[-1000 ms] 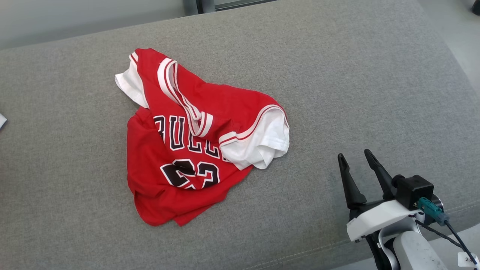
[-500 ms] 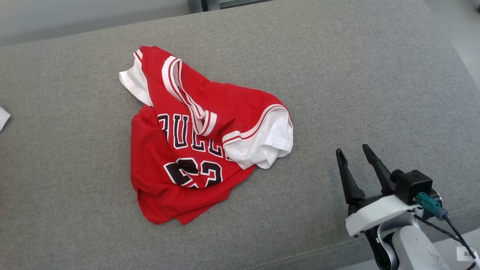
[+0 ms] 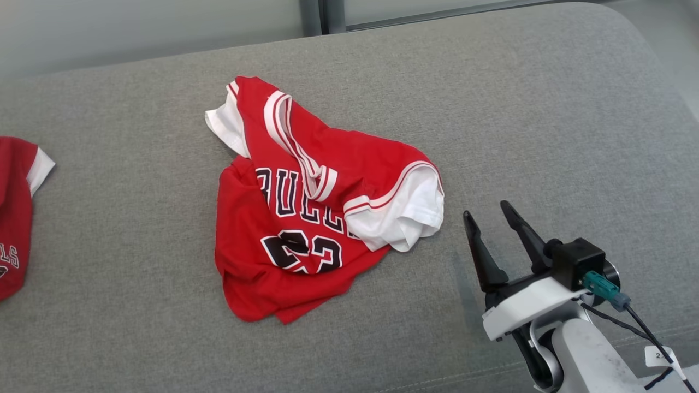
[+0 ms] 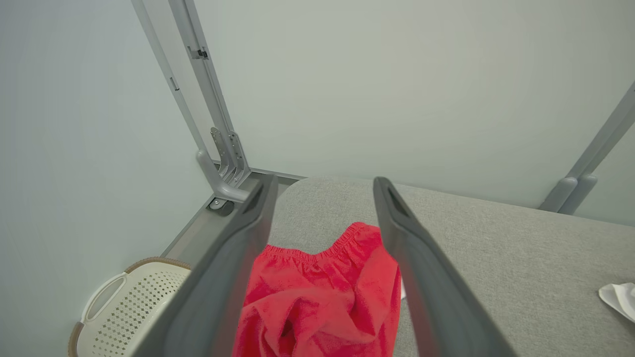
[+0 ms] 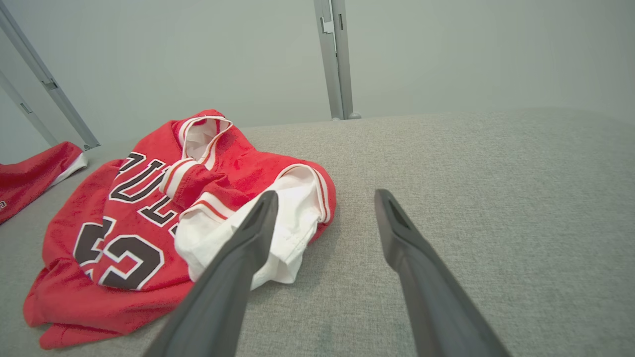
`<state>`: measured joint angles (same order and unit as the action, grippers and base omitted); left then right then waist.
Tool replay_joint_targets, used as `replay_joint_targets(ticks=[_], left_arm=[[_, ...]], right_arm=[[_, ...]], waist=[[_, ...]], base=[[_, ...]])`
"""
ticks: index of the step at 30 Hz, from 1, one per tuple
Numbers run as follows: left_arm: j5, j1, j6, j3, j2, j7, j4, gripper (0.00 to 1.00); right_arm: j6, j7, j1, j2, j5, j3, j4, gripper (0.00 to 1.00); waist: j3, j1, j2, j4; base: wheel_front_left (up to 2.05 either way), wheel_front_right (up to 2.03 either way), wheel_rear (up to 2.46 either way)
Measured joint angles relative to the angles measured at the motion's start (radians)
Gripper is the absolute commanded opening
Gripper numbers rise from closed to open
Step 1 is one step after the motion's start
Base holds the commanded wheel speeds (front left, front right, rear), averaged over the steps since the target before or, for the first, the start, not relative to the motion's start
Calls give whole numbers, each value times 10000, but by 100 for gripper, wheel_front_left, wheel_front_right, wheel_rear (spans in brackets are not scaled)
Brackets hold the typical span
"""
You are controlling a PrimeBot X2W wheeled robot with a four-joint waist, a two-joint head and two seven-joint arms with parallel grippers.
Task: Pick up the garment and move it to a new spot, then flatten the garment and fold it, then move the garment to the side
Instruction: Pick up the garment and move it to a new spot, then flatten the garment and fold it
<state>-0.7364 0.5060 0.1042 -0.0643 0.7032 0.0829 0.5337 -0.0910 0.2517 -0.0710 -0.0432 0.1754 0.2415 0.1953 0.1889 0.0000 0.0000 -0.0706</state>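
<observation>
Centrally on the grey cushion [image 3: 546, 109], the red Bulls jersey [image 3: 306, 218] is seen crumpled, its number 23 showing. The right gripper [image 3: 486, 209] is held wide open over the cushion's near right part, clear of the jersey. At the cushion's left end, the left gripper [image 4: 323, 181] is spread wide above a second red garment [image 4: 322, 292], with nothing gripped.

**Two red garments on the grey cushion**

A wide grey cushion [image 3: 519, 109] in coarse woven cloth, rounded at its corners, carries everything. Near its middle lies a red jersey [image 3: 306, 218], crumpled, black lettering and a number facing up, one white sleeve bunched on the right. Well apart, at the left end, lies a second red garment [image 3: 13, 229] with a white sleeve edge. The cloth between them is bare.
</observation>
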Motion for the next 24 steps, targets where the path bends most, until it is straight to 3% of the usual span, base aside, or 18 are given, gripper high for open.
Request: replay_joint_targets(ticks=[4, 14, 19, 24], left_arm=[[-88, 40, -84, 84, -454, -483, -846, 100], [-644, -881, -291, -800, -2830, -949, -2462, 100], [-642, -1738, -291, -1678, -4151, -1289, -3181, 100], [-481, -2467, -286, -2545, -4941, -1563, -3565, 100]], right_arm=[[-73, 2, -338, -13, 67, 485, 261, 100], [-140, -109, -883, -36, -267, 1032, 1799, 100], [138, -238, -1149, -151, -543, 727, 2280, 100], [297, -389, -1548, -207, -660, 663, 2681, 100]], waist=[[-86, 0, 0, 241], [-162, 0, 0, 1007], [-114, 0, 0, 1436], [14, 0, 0, 1796]], base=[[0, 0, 0], [0, 0, 0], [0, 0, 0], [0, 0, 0]])
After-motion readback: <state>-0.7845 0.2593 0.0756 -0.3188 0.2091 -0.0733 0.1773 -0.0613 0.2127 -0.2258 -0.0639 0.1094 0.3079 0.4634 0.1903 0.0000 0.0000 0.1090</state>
